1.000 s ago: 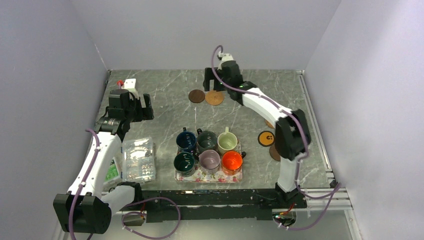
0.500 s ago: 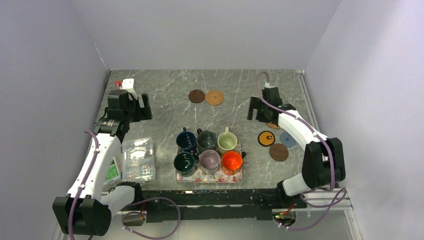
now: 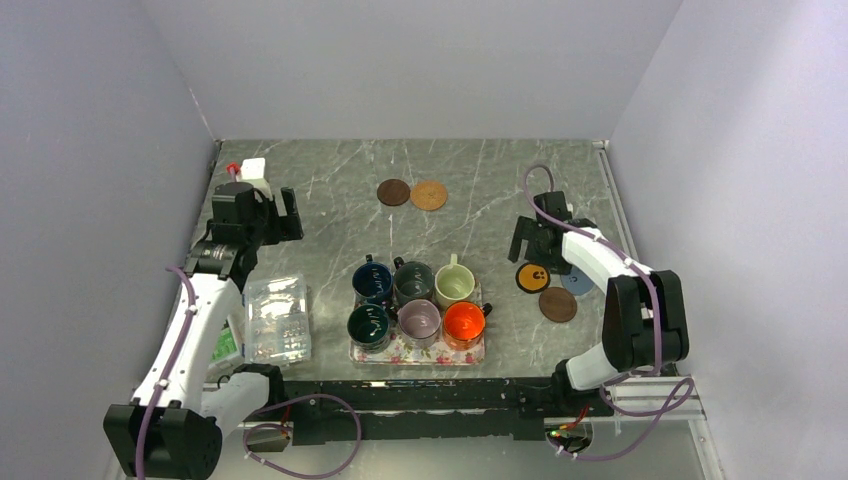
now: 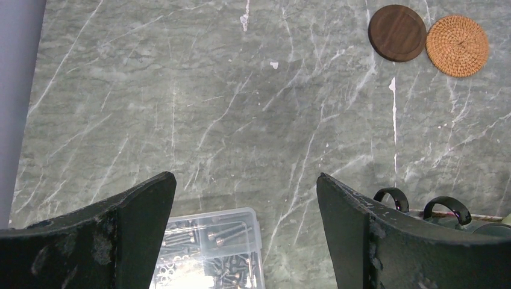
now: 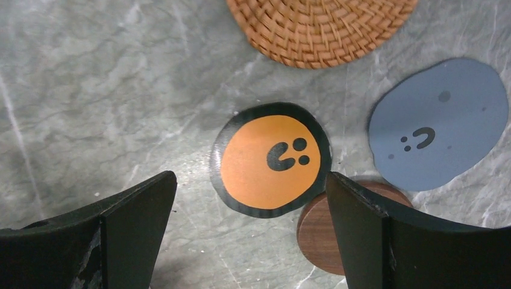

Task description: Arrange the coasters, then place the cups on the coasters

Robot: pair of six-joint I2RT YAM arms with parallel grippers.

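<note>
Two coasters lie side by side at the back middle: a dark brown coaster [image 3: 392, 191] [image 4: 397, 32] and a tan woven coaster [image 3: 429, 194] [image 4: 457, 45]. At the right lie a black-rimmed orange coaster [image 3: 532, 277] [image 5: 270, 158], a blue-grey coaster [image 3: 577, 279] [image 5: 438, 123], a brown wooden coaster [image 3: 557, 304] [image 5: 325, 232] and another woven coaster [image 5: 319, 27]. My right gripper [image 3: 533, 248] [image 5: 250, 175] hovers open over the orange one, holding nothing. Six cups stand on the floral tray [image 3: 415, 352]: navy [image 3: 372, 281], dark green [image 3: 413, 282], cream [image 3: 455, 285], dark green [image 3: 368, 324], mauve [image 3: 419, 320], orange [image 3: 463, 321]. My left gripper [image 3: 270, 212] [image 4: 246, 176] is open and empty at the back left.
A clear plastic box [image 3: 277, 318] [image 4: 211, 250] of screws lies under the left arm, with a green object [image 3: 225, 345] beside it. A white block with a red cap [image 3: 250, 168] sits on the left arm's wrist. Grey walls enclose the table on three sides.
My right arm swung from the back-middle coasters to the right-hand cluster and came down over the orange coaster. The left arm barely shifted.
</note>
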